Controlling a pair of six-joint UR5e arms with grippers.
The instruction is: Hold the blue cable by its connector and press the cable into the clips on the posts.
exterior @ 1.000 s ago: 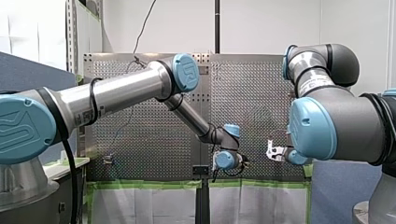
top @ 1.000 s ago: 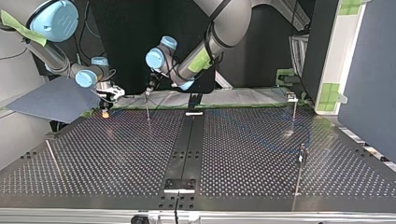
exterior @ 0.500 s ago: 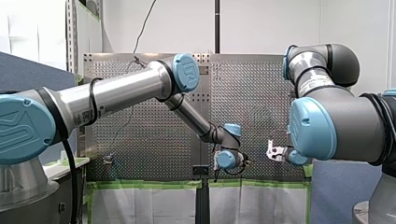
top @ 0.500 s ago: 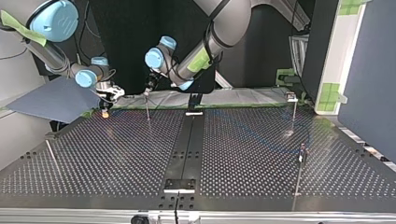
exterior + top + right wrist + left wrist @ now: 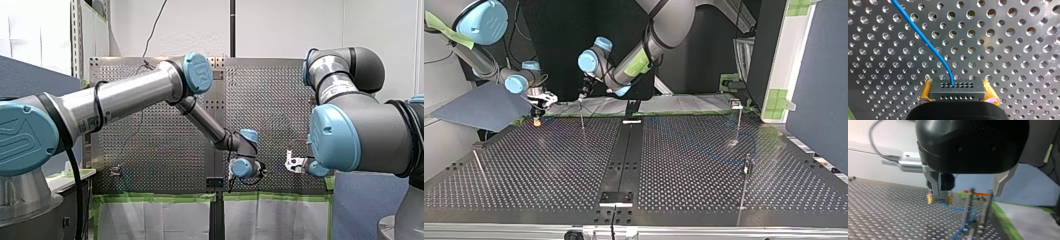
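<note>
R gripper [image 5: 958, 93] is closed on the dark connector [image 5: 957, 87]. Its yellow pads [image 5: 926, 90] clamp the block at both short ends, low over the perforated surface [image 5: 1013, 47]. The blue cable [image 5: 931, 48] leaves the connector's row of holes near the middle. It runs ahead of the gripper, curving away just over the surface.

Top view: R gripper [image 5: 538, 107] sits at the far left corner of the surface, w/ its pad tip just above the holes. L gripper [image 5: 582, 96] hangs near it, toward the view's centre, right at the top of a thin post [image 5: 582, 117]. Two more posts [image 5: 738, 117] stand well apart from them at the view's right.

Left wrist view: L gripper [image 5: 966, 185] has its metal fingers [image 5: 1001, 182] spread apart, gripping nothing. Ahead of them a pair of thin uprights [image 5: 968, 207] stands close together w/ an orange bit across the tops. The cable goes from the connector to these uprights and down beside them. It's too blurred to tell if it sits in a clip.
</note>
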